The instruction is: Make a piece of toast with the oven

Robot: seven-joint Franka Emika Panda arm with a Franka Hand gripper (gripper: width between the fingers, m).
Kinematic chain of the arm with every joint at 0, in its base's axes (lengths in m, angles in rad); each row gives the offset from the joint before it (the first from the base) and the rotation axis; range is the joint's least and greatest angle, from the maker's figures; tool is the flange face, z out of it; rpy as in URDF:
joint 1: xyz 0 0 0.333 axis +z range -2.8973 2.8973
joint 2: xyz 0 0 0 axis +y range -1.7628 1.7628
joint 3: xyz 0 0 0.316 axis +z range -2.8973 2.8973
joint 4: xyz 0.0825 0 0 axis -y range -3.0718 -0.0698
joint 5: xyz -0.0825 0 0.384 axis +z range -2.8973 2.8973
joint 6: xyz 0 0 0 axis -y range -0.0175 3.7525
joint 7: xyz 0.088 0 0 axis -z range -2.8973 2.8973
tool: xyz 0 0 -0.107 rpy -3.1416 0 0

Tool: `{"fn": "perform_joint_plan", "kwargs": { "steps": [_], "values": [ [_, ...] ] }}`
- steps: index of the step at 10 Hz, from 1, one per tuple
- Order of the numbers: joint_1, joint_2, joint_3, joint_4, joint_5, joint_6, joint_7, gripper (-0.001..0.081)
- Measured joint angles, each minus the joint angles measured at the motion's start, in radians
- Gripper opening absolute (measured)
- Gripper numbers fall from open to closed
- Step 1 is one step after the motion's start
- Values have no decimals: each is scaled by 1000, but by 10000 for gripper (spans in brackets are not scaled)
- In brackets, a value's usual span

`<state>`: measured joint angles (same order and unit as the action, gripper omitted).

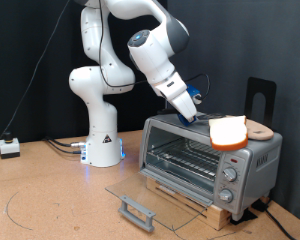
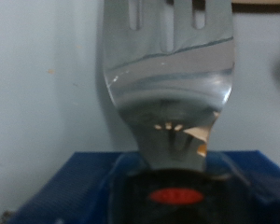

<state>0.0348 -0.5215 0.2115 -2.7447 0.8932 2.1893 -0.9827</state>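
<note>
Arm: white, rising from its base, elbow high, forearm sloping down toward the exterior view's right.
Gripper (image 1: 191, 110): pointing downward, fingers hidden by blue padding.

Round wooden board (image 1: 260, 131), perhaps a spatula (image 2: 168, 65)

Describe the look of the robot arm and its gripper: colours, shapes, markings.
The arm is glossy white, built of rounded segments with dark grey joint rings, on a flared white base with a blue glow at its foot. The gripper end looks dark with blue parts. The wrist view shows blue padding and a small red oval mark.
</note>
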Motion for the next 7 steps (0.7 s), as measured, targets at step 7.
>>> {"fn": "perform_joint_plan", "kwargs": {
  "steps": [7],
  "values": [
    [-18, -84, -34, -23, 0, -92, 17, 424]
  ]
}}
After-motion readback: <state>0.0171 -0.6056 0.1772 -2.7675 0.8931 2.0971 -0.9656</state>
